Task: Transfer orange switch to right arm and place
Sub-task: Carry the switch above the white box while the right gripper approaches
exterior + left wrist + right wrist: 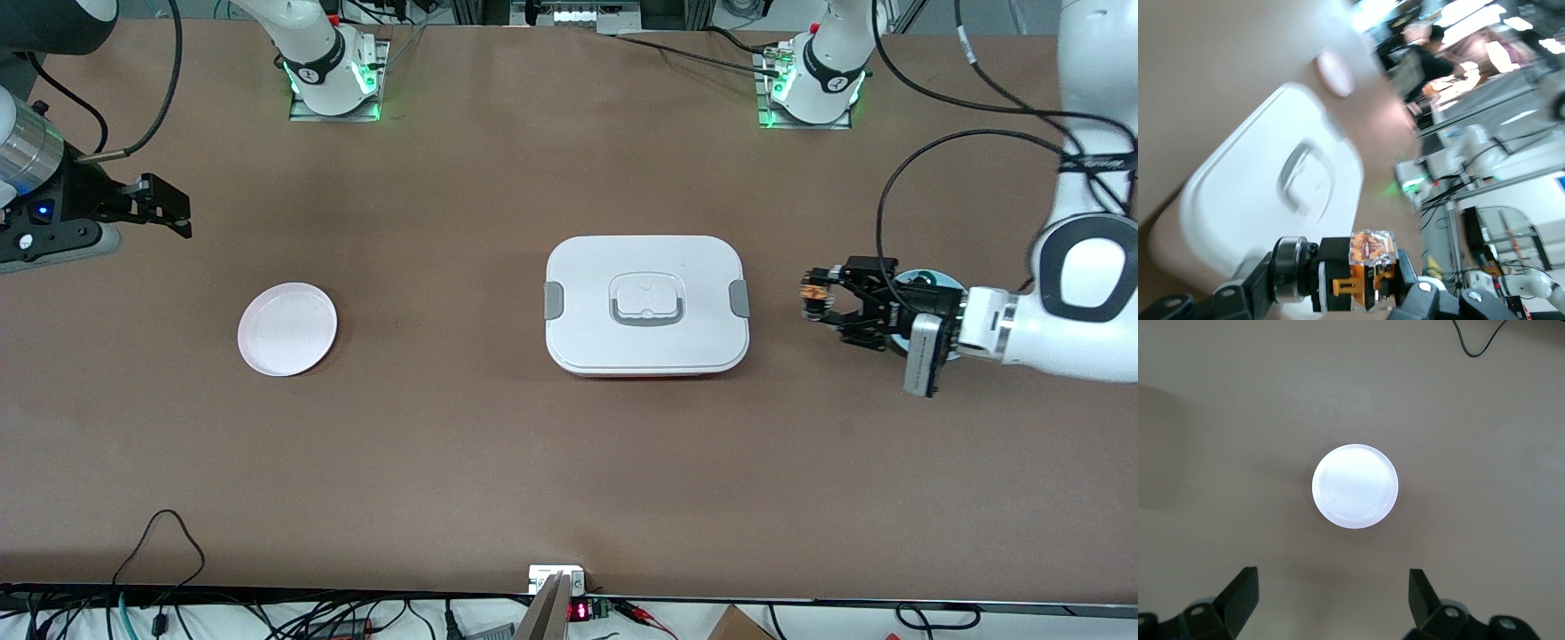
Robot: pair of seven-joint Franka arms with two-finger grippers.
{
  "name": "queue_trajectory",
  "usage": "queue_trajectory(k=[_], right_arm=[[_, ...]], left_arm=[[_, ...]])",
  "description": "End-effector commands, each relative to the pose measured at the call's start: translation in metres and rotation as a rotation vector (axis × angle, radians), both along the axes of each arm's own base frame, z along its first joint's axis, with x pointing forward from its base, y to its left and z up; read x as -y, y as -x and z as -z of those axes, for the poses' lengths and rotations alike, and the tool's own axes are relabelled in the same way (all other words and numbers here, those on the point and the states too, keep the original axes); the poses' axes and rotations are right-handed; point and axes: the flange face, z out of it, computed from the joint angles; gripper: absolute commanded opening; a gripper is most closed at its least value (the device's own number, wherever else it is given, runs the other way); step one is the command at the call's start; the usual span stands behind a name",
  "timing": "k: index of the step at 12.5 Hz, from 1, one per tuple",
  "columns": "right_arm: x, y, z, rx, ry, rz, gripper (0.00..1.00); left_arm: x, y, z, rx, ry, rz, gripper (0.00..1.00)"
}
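Observation:
My left gripper (816,302) is shut on the orange switch (810,292), a small black body with orange parts and a metal ring. It holds the switch in the air between the white lidded box and a pale blue plate. In the left wrist view the switch (1365,270) lies crosswise between the fingers of the gripper (1351,283). My right gripper (180,213) is open and empty, up in the air at the right arm's end of the table. In the right wrist view it (1331,597) hangs over the table beside the small white plate (1355,487).
A white lidded box (646,302) with grey clips sits mid-table and also shows in the left wrist view (1238,207). The small white plate (287,328) lies toward the right arm's end. A pale blue plate (942,283) lies under my left wrist.

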Motion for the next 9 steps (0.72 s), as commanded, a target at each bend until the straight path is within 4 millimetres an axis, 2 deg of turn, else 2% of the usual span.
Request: queue_trajectory(k=[1,3,4,5,7,9], right_arm=[[-0.003,-0.005,0.003,0.002,0.008,-0.007,1.0],[-0.008,-0.007,0.009,-0.009,0.006,-0.016,1.0],[-0.021,-0.007,0.009,-0.009,0.007,-0.037,1.0],[-0.03,-0.005,0.01,-0.013,0.011,-0.042,1.0],[-0.031,-0.004,0.01,-0.021,0.009,-0.042,1.0],[-0.031,-0.003,0.008,-0.02,0.003,-0.049,1.0]], left_arm=[[0.052,-0.006,0.007,0.167,0.239,0.063,0.22],[0.098,-0.009,-0.006,0.292,0.398,0.043,0.22],[0.122,-0.015,-0.01,0.388,0.446,-0.014,0.22],[0.152,-0.019,-0.015,0.452,0.487,-0.078,0.21],[0.207,-0.018,-0.014,0.515,0.497,-0.165,0.18],[0.235,-0.015,-0.02,0.519,0.488,-0.214,0.18]])
